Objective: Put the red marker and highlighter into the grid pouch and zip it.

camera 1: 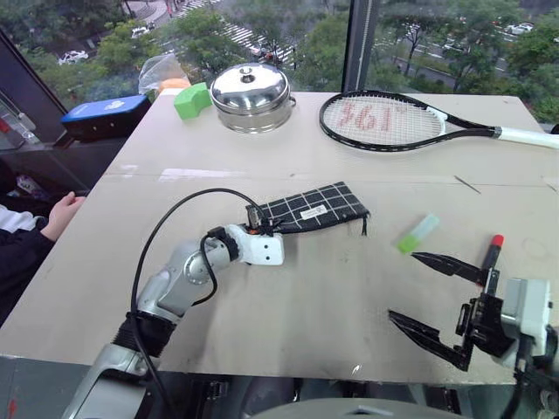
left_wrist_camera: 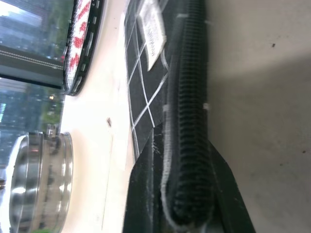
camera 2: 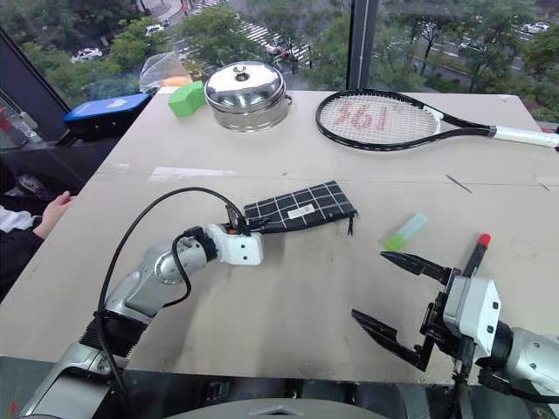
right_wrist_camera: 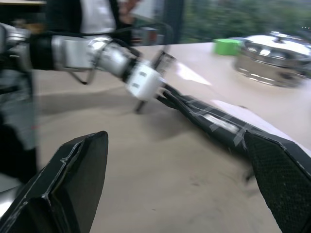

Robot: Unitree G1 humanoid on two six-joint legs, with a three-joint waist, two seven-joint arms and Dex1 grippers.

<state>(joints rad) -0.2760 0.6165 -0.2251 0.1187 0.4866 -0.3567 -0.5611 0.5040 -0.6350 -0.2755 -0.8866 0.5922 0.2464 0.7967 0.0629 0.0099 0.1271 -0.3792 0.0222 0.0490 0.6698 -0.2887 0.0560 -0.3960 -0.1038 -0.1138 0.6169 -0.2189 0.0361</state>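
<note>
Lying on the surface (camera 1: 297, 288) are one grid pouch (camera 1: 316, 208), one highlighter (camera 1: 418, 233) and one red marker (camera 1: 493, 251). The left tool (camera 1: 265, 227) is clamped on the pouch's left end; the right tool (camera 1: 428, 292) gapes empty, nearest the marker, the highlighter just beyond.

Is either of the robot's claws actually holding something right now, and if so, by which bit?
The left gripper is shut on the grid pouch, pinching its near left end by the zipper edge. The right gripper is open and holds nothing.
</note>
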